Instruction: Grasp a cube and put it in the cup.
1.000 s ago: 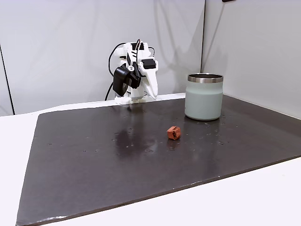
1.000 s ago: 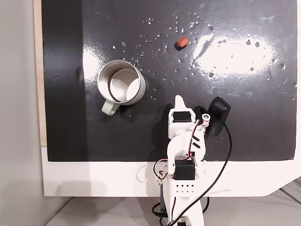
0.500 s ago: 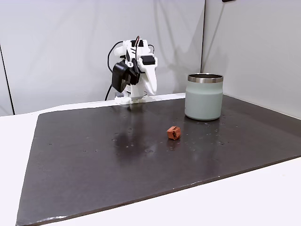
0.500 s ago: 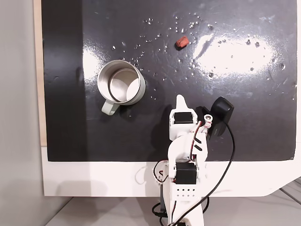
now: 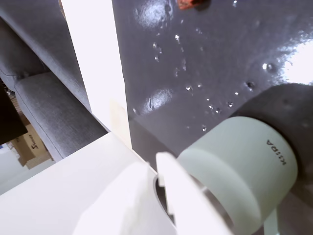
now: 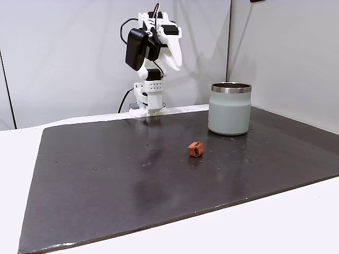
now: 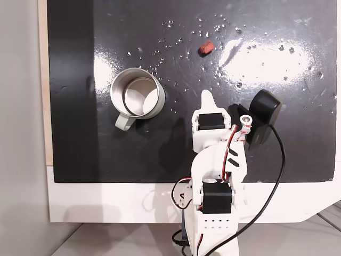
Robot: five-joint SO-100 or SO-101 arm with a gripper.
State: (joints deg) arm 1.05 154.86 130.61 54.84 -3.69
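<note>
White plastic tool (image 6: 174, 55) on the small white arm hangs high above the arm's base at the far edge of the dark glossy tabletop (image 6: 106, 180), its tip angled downward; in the view from above the tip (image 7: 206, 97) points toward the middle of the tabletop. Its jaws are fully shut, and it carries nothing.

The small terracotta cube (image 6: 195, 149) lies alone on the tabletop, well apart from the tool, out in front of the squat pale grey-green cup with the steel rim (image 6: 230, 108). From above, the cube (image 7: 205, 48) sits beyond the tool tip and slightly to its left, while the cup (image 7: 137, 97) stands upright to the left, mouth open upward, a small handle stub on its near side. In the wrist view the cup wall (image 5: 244, 171) is close below, and the cube (image 5: 188, 4) just peeks in at the top edge.

The step in hand looks like the reach. Doing it well likely means opening the jaws before descending, coming down over the cube and straddling it squarely. The cube is roughly equal on all sides, so it has no clear long axis; its faces look slightly turned relative to the tabletop edges.
</note>
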